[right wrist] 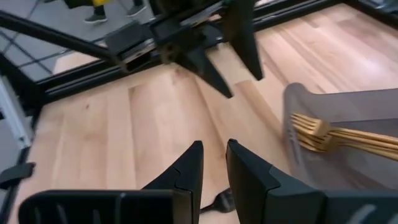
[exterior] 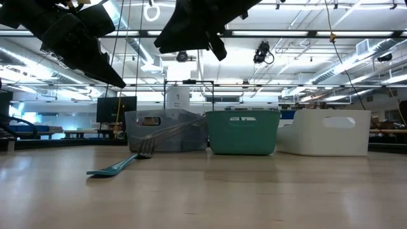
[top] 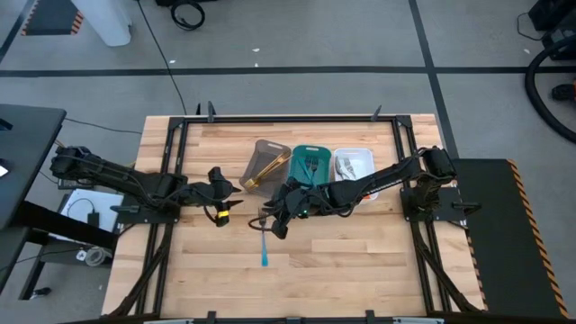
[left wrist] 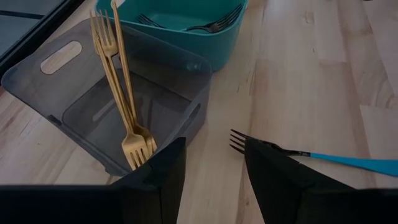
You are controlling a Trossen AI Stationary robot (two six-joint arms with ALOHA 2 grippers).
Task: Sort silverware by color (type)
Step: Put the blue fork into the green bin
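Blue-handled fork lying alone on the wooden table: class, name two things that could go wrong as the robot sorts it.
1. The slim blue-handled dark fork lies flat on the wooden table, so the right gripper, jaws open above its tines, may slip off it.
2. The left gripper hovers nearby, so the arms could collide.

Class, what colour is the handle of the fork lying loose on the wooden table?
Bright blue handle, with dark tines; clearest in the left wrist view.

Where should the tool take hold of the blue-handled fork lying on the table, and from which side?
Grip the blue-handled fork at mid-handle, coming from straight above with the fingers across its width. It lies flat and alone on the wooden table, the handle slim and straight, tines toward the grey tray.
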